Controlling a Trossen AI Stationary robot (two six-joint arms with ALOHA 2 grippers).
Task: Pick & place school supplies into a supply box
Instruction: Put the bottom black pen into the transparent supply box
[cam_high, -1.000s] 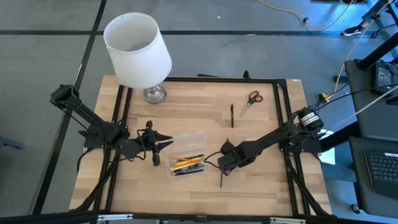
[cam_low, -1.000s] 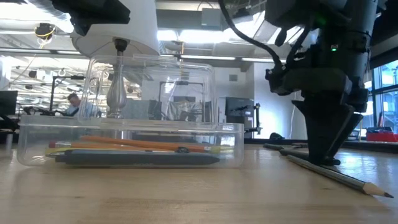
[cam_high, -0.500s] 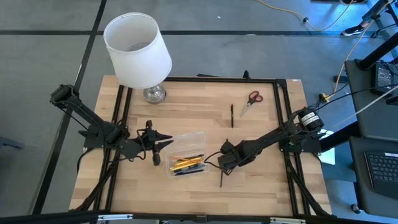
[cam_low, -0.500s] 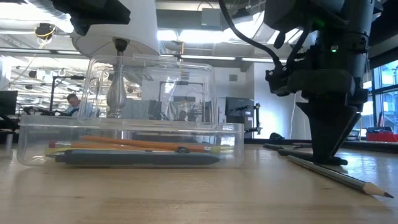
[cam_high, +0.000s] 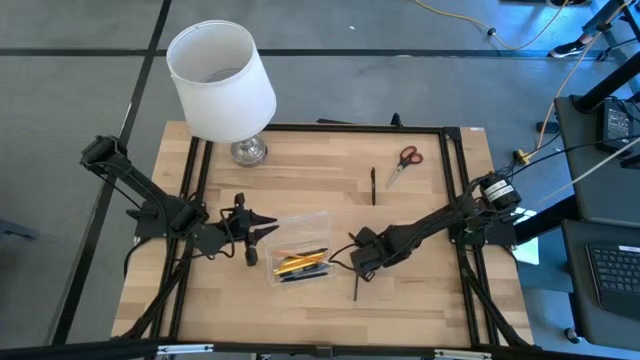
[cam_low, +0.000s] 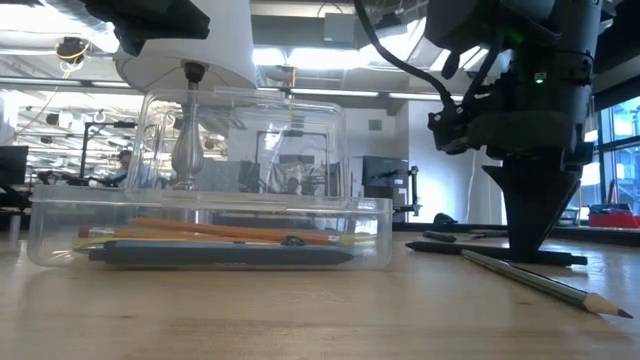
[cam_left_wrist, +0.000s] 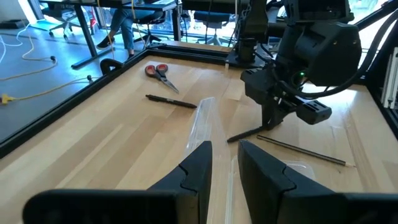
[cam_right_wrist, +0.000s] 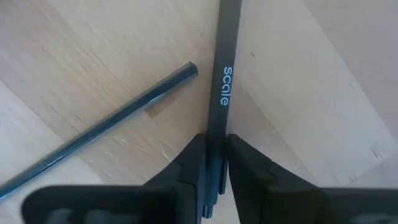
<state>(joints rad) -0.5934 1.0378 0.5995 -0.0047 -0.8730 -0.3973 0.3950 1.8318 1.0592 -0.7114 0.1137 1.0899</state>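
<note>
Pen (cam_right_wrist: 222, 81) black, just right of the supply box (cam_high: 298, 246) | my right gripper (cam_right_wrist: 211, 163) pinching it | left gripper (cam_left_wrist: 222, 163) left of box, fingers slightly apart, holding nothing

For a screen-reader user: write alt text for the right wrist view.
The right gripper is shut on a black pen printed with "scale", which lies on the wooden table. A dark grey pencil lies slantwise beside it, its end close to the pen.
</note>
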